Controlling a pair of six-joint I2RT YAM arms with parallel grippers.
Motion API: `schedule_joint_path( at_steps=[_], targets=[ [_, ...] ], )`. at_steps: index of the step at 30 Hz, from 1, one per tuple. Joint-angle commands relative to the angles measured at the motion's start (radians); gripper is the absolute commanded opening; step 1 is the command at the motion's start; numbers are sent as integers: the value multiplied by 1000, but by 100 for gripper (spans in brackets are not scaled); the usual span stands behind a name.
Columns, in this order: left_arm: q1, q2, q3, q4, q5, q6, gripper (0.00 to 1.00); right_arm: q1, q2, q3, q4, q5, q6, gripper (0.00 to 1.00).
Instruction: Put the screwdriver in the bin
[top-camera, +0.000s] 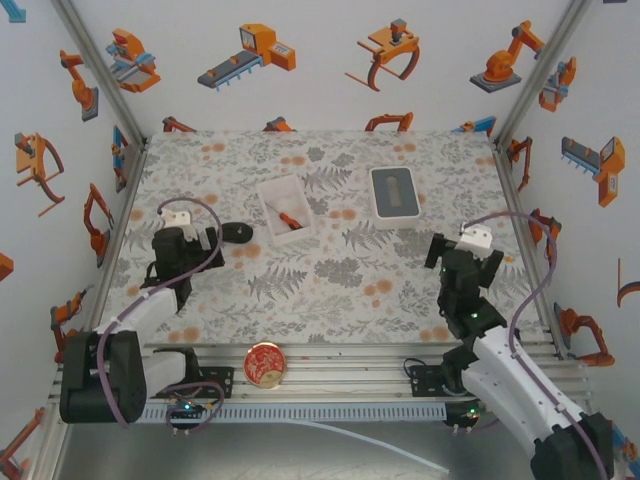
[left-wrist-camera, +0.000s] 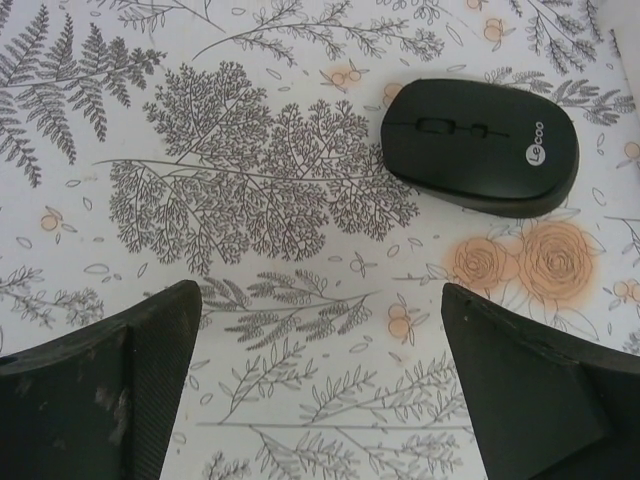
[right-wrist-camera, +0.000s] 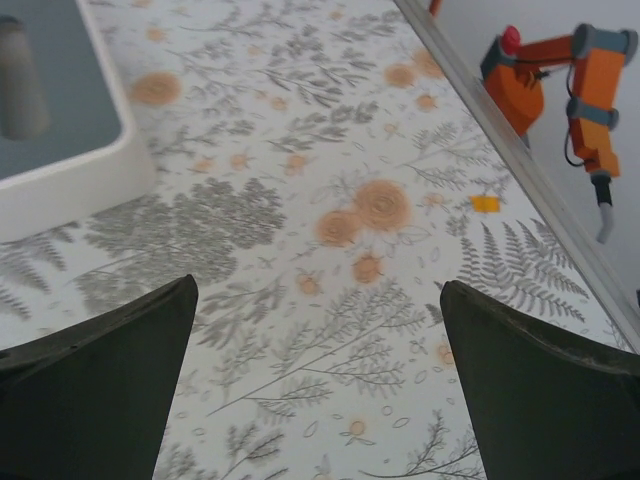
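The left fingers were spread wide apart and held nothing; between them lay only the fern-and-flower pattern of the surface. Ahead of them and off to their right sat a black computer mouse, flat on the surface and clear of both fingers. In the top view the mouse lay just beside the left arm's front end.

The right fingers were also parted wide, with nothing in their grasp and bare printed surface between them. Ahead of them and to their left, the corner of a grey box with a white rim came into the wrist view, resting on the surface and apart from the fingers. To their right ran the metal edge rail of the enclosure.

The screwdriver, with its orange-red handle, lay inside the bin, tilted diagonally across the tray's floor. The bin stood past the mouse, ahead of and to the right of the left fingers, and ahead of and well to the left of the right fingers; neither pair touched it. The grey box stood near the bin on the side toward the right fingers. Behind both pairs of fingers, on the frame between the arm bases, lay a round red tin.
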Motion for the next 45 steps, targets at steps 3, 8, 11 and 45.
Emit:
schedule_joint_path(
  at_steps=[3, 8, 11, 45],
  targets=[
    [2, 101, -29, 318, 0, 11, 97, -154, 176, -109, 405, -127, -111, 99],
    [2, 136, 10, 275, 13, 8, 97, -230, 455, -77, 610, -226, -120, 99],
    [11, 117, -13, 301, 9, 7, 97, -273, 571, -27, 674, -322, -120, 99],
    [39, 371, 32, 499, -43, 65, 97, -373, 879, 87, 800, -587, -120, 99]
  ],
)
